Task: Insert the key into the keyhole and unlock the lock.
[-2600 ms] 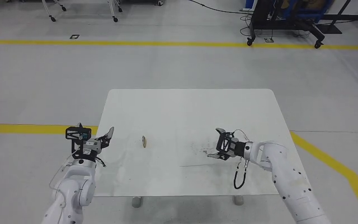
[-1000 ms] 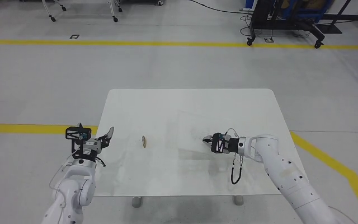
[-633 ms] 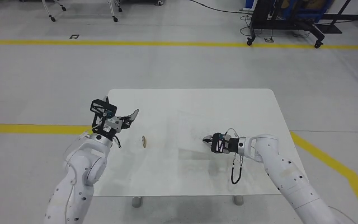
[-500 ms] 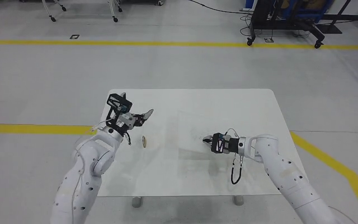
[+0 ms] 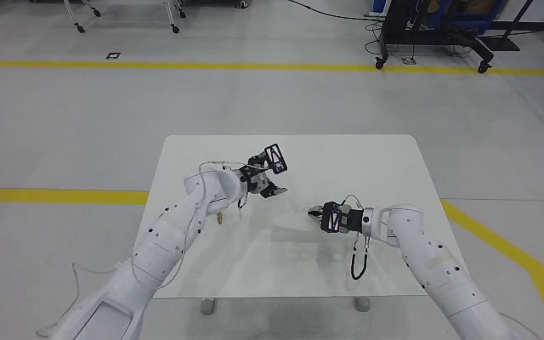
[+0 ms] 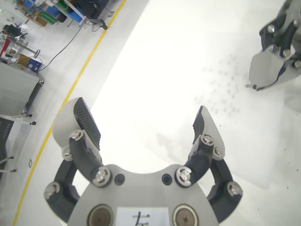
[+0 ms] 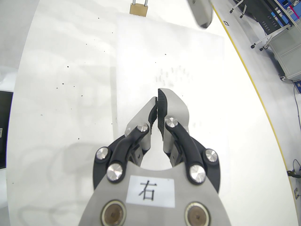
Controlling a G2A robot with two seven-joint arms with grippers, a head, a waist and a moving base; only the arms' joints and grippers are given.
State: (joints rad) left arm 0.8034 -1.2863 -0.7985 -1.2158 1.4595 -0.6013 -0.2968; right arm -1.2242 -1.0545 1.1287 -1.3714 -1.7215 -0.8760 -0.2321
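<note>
The brass padlock [image 7: 139,6], with its steel shackle, lay flat on the white table [image 5: 357,161], half hidden under the left arm from above. The right gripper [image 7: 157,99] pinched a thin sliver (apparently the key [image 6: 255,87], hard to make out). The left gripper [image 6: 141,106] hung wide open, its ribbed pads empty.

The table [image 5: 374,161] lies bare between the right hand [image 7: 157,96] — closed on the key [image 6: 255,87] — and the padlock [image 7: 138,6], so a low, straight path along the surface is open. From above, the padlock is crowded: the left arm [image 5: 200,200] crosses over it, leaving it just showing beside the forearm. The left hand [image 6: 141,111] hangs open above the table's middle, near the right hand and off to one side of that low path, with a small gap between the two.
</note>
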